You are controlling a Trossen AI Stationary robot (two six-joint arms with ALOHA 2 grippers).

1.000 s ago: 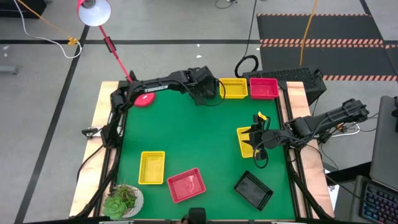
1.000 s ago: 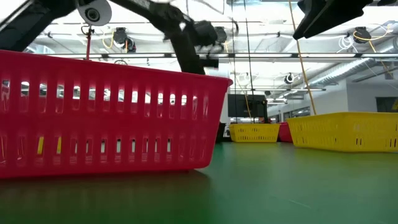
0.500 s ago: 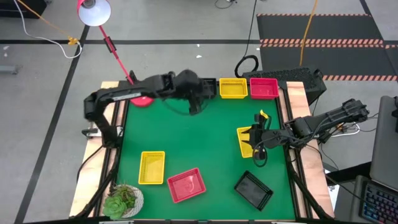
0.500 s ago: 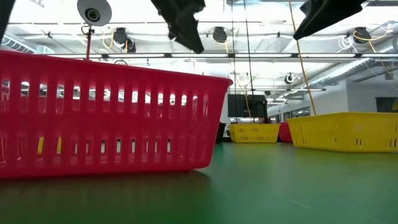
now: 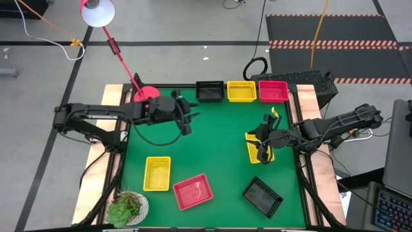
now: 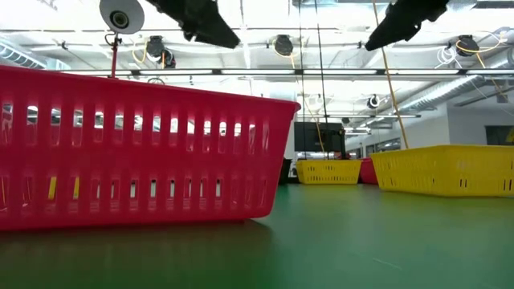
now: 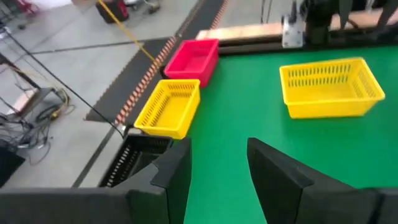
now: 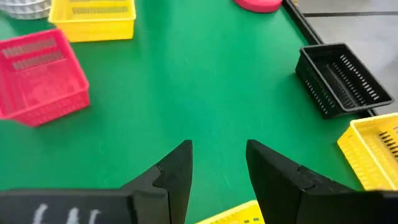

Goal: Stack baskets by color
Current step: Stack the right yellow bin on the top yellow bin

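Observation:
Three baskets stand in a row on their bases along the far edge: black (image 5: pixel 209 91), yellow (image 5: pixel 241 91) and red-pink (image 5: pixel 273 91). My left gripper (image 5: pixel 187 121) hovers open and empty over the mat, left of centre, clear of them; its wrist view shows the row, with the black basket (image 7: pixel 134 163) nearest. My right gripper (image 5: pixel 260 147) hangs open above a yellow basket (image 5: pixel 251 138) at the right side, whose rim (image 8: pixel 236 215) shows below its fingers. Near the front lie a yellow basket (image 5: pixel 157 173), a red basket (image 5: pixel 192 191) and a black basket (image 5: pixel 262 196).
A pink round lamp base (image 5: pixel 149 94) stands at the far left with its arm reaching off the table. A potted plant (image 5: pixel 127 207) sits at the near left corner. Open green mat (image 5: pixel 212 142) lies between the two grippers.
My left gripper has drawn back from the far edge toward the table's left and near side, rising and tipping up toward level. The black basket it was over now stands uncovered in the far row. My right gripper has rolled about its own line over the yellow basket.

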